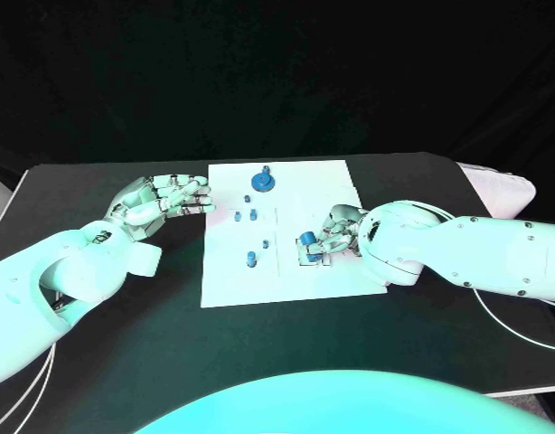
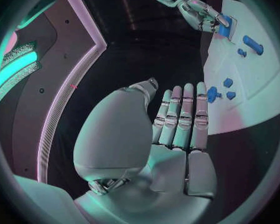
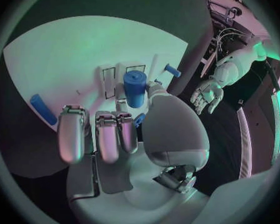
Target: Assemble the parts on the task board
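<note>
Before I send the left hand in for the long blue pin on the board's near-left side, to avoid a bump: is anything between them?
Nothing visible. The left hand hovers open beside the task board's left edge; the blue pin stands on bare board. The right hand works on the board's right half, at a blue cylinder.

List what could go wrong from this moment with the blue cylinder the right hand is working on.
1. The right robot hand has its fingers at the blue cylinder, which stands over the task board; it may tip or jam if it is off-line with its slot.
2. Loose blue pegs are close by; a sweep of the fingers could knock them.
3. The left robot hand hovers open at the board's edge and does not steady it.
</note>
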Motion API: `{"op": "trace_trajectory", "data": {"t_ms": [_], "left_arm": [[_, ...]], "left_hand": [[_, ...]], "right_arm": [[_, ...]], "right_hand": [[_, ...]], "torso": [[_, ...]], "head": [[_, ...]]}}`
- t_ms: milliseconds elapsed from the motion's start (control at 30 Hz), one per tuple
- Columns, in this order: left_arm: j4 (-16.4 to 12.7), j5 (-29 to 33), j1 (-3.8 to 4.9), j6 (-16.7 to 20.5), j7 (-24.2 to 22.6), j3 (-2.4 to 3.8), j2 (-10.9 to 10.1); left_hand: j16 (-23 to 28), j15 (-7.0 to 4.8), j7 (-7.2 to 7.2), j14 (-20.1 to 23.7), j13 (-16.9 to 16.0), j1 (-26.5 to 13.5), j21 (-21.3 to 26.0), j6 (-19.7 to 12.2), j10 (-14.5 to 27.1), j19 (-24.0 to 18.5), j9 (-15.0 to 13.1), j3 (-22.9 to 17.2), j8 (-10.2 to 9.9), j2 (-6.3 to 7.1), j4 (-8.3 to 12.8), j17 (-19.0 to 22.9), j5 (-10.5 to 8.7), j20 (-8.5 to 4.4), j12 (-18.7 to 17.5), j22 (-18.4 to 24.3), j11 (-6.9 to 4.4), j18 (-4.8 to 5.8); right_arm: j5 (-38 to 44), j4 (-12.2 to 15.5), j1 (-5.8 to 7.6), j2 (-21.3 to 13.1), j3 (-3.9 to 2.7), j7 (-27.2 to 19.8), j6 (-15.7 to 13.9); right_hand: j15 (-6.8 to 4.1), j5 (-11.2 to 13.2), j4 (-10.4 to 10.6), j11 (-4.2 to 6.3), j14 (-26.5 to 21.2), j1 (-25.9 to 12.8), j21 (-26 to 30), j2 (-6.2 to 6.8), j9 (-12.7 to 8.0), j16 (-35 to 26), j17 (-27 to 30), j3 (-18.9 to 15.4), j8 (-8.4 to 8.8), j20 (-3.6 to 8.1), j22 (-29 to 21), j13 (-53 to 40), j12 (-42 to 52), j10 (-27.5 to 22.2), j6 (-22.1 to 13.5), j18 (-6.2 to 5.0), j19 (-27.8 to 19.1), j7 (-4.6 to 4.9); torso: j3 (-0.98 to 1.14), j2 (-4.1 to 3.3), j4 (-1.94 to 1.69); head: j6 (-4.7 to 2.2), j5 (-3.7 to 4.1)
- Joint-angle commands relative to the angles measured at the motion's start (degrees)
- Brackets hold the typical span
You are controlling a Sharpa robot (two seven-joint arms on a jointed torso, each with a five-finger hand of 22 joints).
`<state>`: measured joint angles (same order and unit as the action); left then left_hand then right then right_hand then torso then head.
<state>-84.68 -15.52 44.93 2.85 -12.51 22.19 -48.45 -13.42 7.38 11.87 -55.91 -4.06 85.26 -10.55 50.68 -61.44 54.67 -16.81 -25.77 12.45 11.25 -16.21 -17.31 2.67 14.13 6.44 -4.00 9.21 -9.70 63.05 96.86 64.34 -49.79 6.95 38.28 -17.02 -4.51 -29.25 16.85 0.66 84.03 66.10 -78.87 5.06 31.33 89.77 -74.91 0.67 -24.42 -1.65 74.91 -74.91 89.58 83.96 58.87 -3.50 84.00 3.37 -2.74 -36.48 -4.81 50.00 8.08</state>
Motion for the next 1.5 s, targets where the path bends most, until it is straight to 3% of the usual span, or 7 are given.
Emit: {"op": "trace_trajectory", "data": {"t_ms": [33,167,500,700,967,1167,1500], "left_arm": [[-0.13,-0.11,-0.01,-0.82,-0.24,0.03,0.07],[-0.12,-0.11,-0.01,-0.85,-0.20,0.03,0.07],[-0.07,-0.19,-0.01,-1.22,0.06,0.03,0.10],[-0.05,-0.39,-0.01,-1.33,0.16,0.03,0.11],[-0.01,-0.46,-0.01,-1.35,0.17,0.03,0.09],[-0.02,-0.47,-0.01,-1.37,0.21,0.03,0.04],[-0.04,-0.47,-0.02,-1.42,0.28,0.03,-0.04]], "left_hand": [[0.38,0.07,0.34,-0.34,0.10,-0.25,0.18,0.15,0.00,0.35,0.05,0.03,0.03,-0.20,-0.17,-0.05,0.20,-0.04,-0.15,0.09,0.17,-0.83],[0.38,0.07,0.34,-0.34,0.10,-0.25,0.18,0.15,0.00,0.35,0.05,0.03,0.03,-0.20,-0.17,-0.05,0.20,-0.04,-0.15,0.09,0.17,-0.83],[0.38,0.05,0.41,-0.56,0.11,-0.31,0.24,0.08,0.07,0.49,0.11,0.10,-0.04,-0.23,-0.17,-0.17,0.20,-0.06,-0.25,0.07,0.22,-0.86],[0.05,-0.11,0.43,-1.35,0.11,-0.31,0.15,0.04,0.12,1.00,0.18,0.20,-0.10,-0.27,-0.14,-0.53,0.19,-0.19,-0.35,-0.02,0.21,-0.90],[0.07,-0.10,0.43,-1.35,0.11,-0.33,0.17,0.04,0.12,1.02,0.19,0.23,-0.10,-0.26,-0.15,-0.55,0.19,-0.19,-0.36,-0.01,0.21,-0.88],[0.09,-0.09,0.42,-1.32,0.11,-0.33,0.19,0.04,0.12,1.01,0.20,0.24,-0.11,-0.26,-0.15,-0.56,0.19,-0.19,-0.37,-0.01,0.21,-0.88],[0.09,-0.09,0.42,-1.32,0.11,-0.33,0.19,0.04,0.12,1.01,0.20,0.24,-0.11,-0.26,-0.15,-0.56,0.19,-0.19,-0.37,-0.01,0.21,-0.88]], "right_arm": [[1.32,-0.47,-0.13,0.26,0.06,0.23,1.30],[1.41,-0.78,-0.17,0.60,0.07,0.22,1.58],[2.08,-0.86,-0.22,0.77,0.09,-0.01,0.89],[2.53,-0.81,-0.24,0.70,0.09,-0.02,0.29],[2.87,-0.50,-0.25,0.52,0.09,-0.05,0.01],[2.92,-0.04,-0.34,0.27,0.09,-0.20,-0.42],[2.81,0.82,-0.54,-0.07,0.09,-0.28,-0.41]], "right_hand": [[-0.26,0.40,-0.04,0.40,5.97,-0.77,0.39,0.21,-0.13,0.23,-15.09,0.07,0.23,0.44,7.02,-14.31,-0.44,5.44,0.15,1.00,3.68,-0.20],[-0.22,1.23,-0.04,0.36,5.97,-1.36,0.50,0.72,0.02,0.23,-15.09,-0.27,0.13,0.40,6.99,-14.14,-0.64,5.30,0.00,0.98,3.64,-0.16],[-0.23,8.22,0.03,0.39,5.97,-3.17,0.36,1.44,0.94,0.23,-15.09,-2.76,-0.77,0.37,7.28,-14.14,-0.68,5.30,-0.19,1.02,3.68,-0.22],[-0.25,9.34,0.06,0.40,5.97,-3.64,0.30,1.28,1.11,0.23,-15.09,-3.49,-0.94,0.39,7.37,-14.12,-0.71,5.28,-0.24,1.03,3.70,-0.24],[-0.25,9.40,0.04,0.42,5.97,-3.72,0.26,0.93,1.16,0.23,-15.09,-3.54,-0.99,0.39,7.40,-14.16,-0.67,5.31,-0.25,1.04,3.71,-0.25],[-0.29,7.99,-0.05,0.48,5.97,-3.16,0.02,-0.37,1.32,0.23,-15.09,-3.28,-1.13,0.42,7.62,-14.23,-0.59,5.37,-0.36,1.10,3.78,-0.32],[-0.33,6.06,-0.08,0.52,5.97,-2.53,-0.13,-0.92,1.43,0.23,-15.09,-3.13,-1.19,0.45,7.78,-14.29,-0.54,5.41,-0.50,1.13,3.83,-0.36]], "torso": [[0.03,0.00,0.00],[0.01,0.01,-0.05],[0.04,-0.03,0.05],[0.02,0.01,0.02],[0.04,-0.02,0.03],[0.02,-0.06,0.06],[-0.02,0.00,-0.01]], "head": [[0.00,-0.02],[0.00,-0.06],[0.00,-0.21],[0.00,-0.22],[0.00,-0.32],[0.00,-0.43],[0.00,-0.55]]}}
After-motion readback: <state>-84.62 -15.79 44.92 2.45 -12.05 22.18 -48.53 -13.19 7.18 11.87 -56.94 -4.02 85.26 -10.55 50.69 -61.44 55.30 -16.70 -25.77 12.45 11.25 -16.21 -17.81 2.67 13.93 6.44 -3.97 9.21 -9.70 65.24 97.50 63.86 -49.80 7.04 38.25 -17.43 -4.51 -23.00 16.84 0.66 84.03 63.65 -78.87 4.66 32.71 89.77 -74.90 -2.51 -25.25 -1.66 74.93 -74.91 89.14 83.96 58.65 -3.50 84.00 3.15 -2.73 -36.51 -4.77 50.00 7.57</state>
